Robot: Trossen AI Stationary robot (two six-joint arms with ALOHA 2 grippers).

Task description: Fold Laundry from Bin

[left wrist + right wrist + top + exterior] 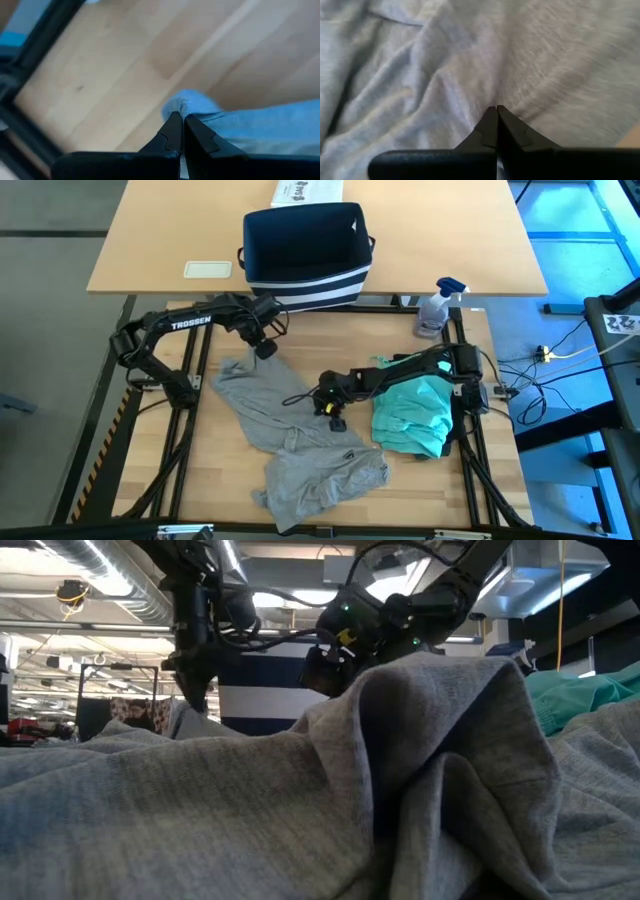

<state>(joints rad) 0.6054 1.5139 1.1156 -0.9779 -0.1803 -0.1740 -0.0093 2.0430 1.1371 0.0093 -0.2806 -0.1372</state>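
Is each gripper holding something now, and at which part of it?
Left gripper pinches the grey T-shirt at its far corner edge. Right gripper is shut over the shirt's middle; a real hold cannot be told.

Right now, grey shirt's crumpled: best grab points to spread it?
Probably two far-apart edges of the grey T-shirt. The left gripper is shut on the corner nearest the bin; the right gripper pinches mid-cloth, so an outer edge, approached from above, looks better.

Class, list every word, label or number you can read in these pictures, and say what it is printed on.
"TROSSEN": white letters on the left arm.
White box behind the bin: dark print, too small to read.
Spray bottle: label too small to read.
Grey shirt: small dark mark, unreadable.
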